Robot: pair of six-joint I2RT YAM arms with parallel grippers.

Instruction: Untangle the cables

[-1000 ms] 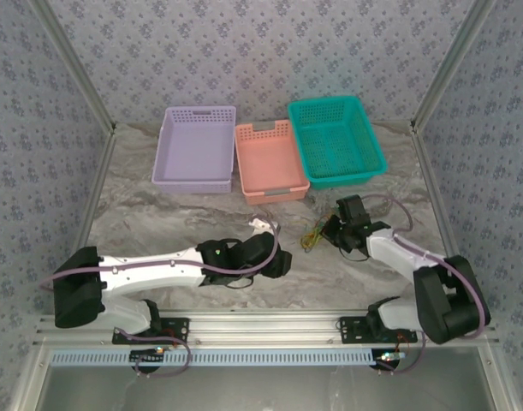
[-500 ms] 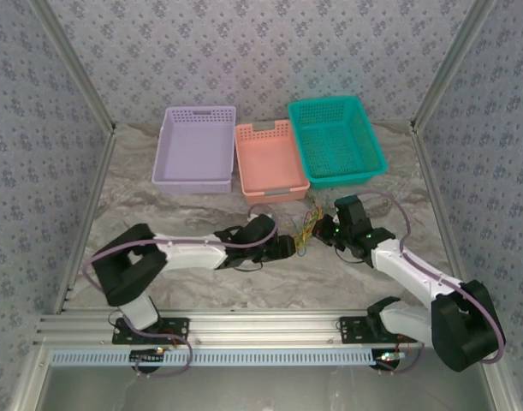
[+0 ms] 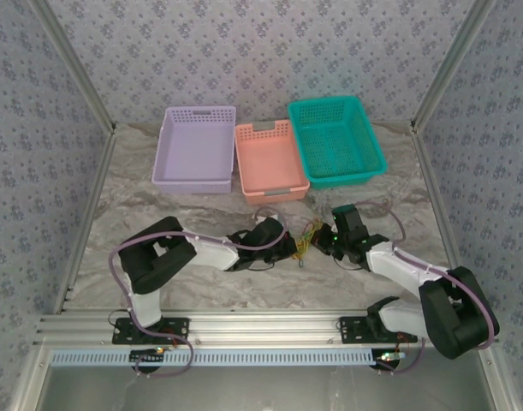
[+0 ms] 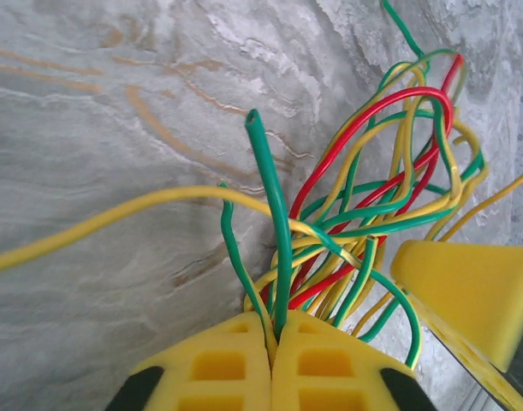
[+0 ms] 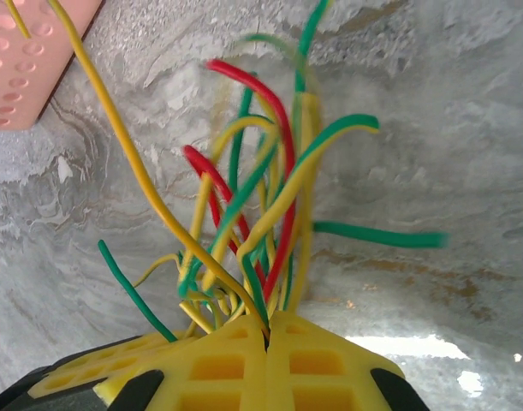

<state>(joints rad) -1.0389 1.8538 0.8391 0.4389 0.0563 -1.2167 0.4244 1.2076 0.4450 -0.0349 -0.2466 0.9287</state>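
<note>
Left hand [image 4: 271, 338]: pads pressed flat together, with one green strand pinched in the seam and a thinner green one beside it.
Right hand [image 5: 268, 330]: pads likewise closed, clamping one yellow strand that rose out of the seam.
Cables [image 3: 308, 235]: one tangled bunch of yellow, green and red strands, lying on the counter [image 3: 158, 205] between the two hands. No black strand could be made out.
Surroundings: the bunch sat near the front of the pink basket [image 3: 270, 158] but apart from it. The purple basket [image 3: 195, 147] and teal basket [image 3: 334, 137] flanked the pink one, well apart from the cables.
Step in hand (judged): both grips were set and the strands were ready to be drawn apart.
Recommended method: part the hands slowly and level above the counter. Keep the single green strand in line with its run so it slides free of the loops instead of cinching them. Stop if the knot tightens.
Risk (judged): the thin strand could slip from the left pads under load.
Arm pose: the left arm [image 3: 201, 250] was folded at the elbow and reached low toward the centre. The right arm [image 3: 407, 267] stretched inward from its base. The hands faced each other, nearly touching.
</note>
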